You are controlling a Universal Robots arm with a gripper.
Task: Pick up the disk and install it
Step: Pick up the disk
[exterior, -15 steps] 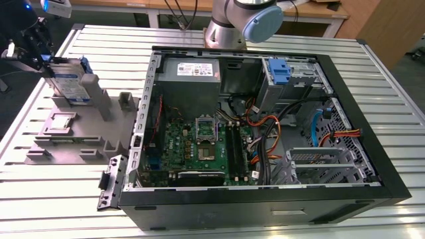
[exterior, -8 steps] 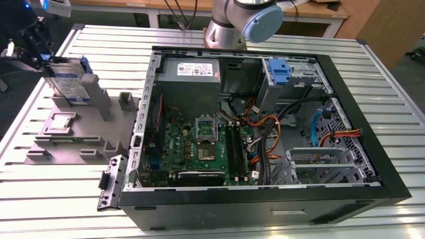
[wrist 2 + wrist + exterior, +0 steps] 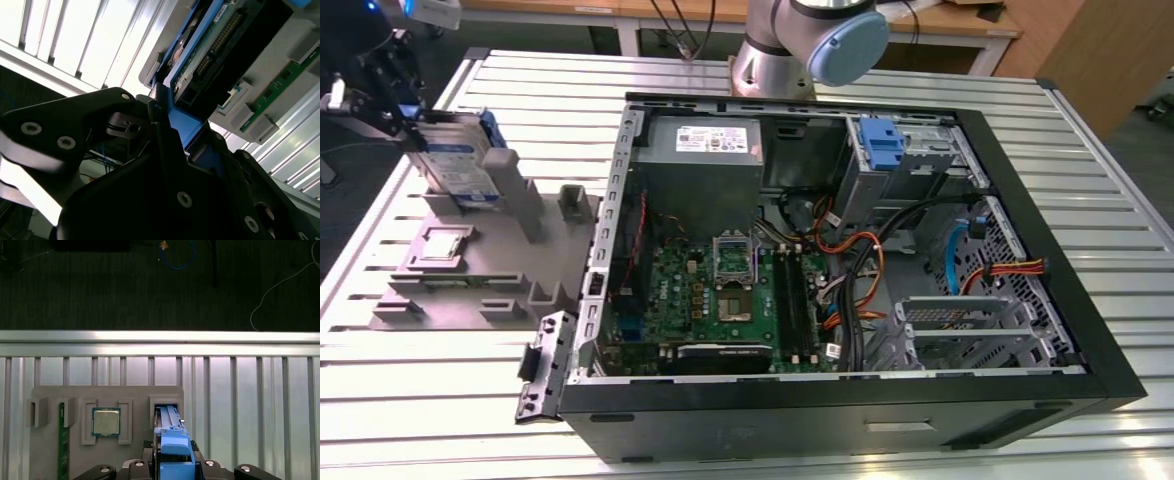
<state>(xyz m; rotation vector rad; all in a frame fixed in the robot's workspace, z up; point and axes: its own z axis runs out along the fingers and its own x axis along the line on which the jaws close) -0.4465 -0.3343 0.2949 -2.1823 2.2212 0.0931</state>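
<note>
The disk (image 3: 460, 165), a silver drive with a white and blue label in a blue carrier, stands on edge in a slot of the grey fixture (image 3: 467, 270) at the exterior view's left. My gripper (image 3: 403, 118) is at the disk's upper end, shut on the blue carrier. In the first wrist view the carrier's blue edge (image 3: 172, 447) sits between the black fingers (image 3: 135, 465), above the slot. The second wrist view shows the disk's underside with its circuit board (image 3: 210, 45), and a finger (image 3: 165, 145) against the blue frame.
The open computer case (image 3: 1107, 330) lies in the middle of the slatted table (image 3: 1094, 170), with a blue bracket (image 3: 881, 145) and a grey power supply (image 3: 707, 140) at the back. The fixture also holds a processor (image 3: 105, 421) and a green memory stick (image 3: 63, 445). The arm's base (image 3: 794, 45) stands behind the case.
</note>
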